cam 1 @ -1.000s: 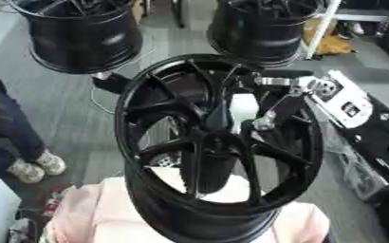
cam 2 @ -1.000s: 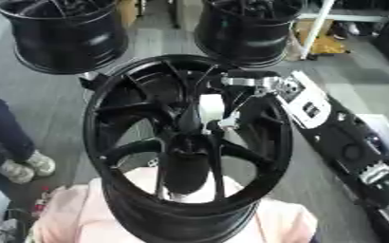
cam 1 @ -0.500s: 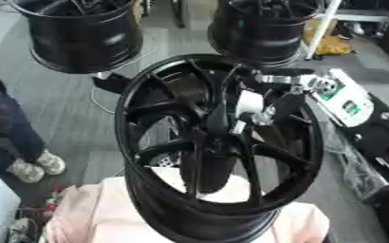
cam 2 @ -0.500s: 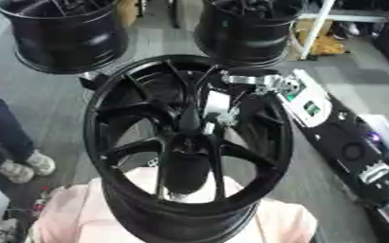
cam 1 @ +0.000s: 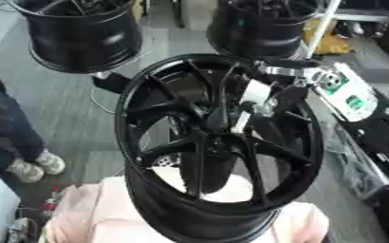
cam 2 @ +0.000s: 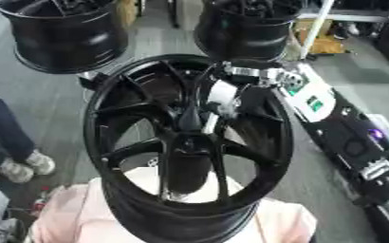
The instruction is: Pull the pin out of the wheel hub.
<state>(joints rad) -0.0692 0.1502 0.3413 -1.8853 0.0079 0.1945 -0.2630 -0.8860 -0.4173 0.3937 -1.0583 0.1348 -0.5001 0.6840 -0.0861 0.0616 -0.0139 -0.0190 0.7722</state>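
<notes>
Grey floor; hand (cam 1: 260,97) pinches hub's (cam 1: 214,123) pin (cam 1: 240,122).

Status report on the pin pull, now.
Right robot hand over the hub, fingers curled on the pale pin. Pin at the centre of the black spoked wheel. Left robot hand not in view. Nothing blocking.

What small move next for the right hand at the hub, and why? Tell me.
Probably draw the right robot hand straight back from the wheel hub. Its fingers appear closed on the pale pin, whose lower end still sits at the hub centre.
</notes>
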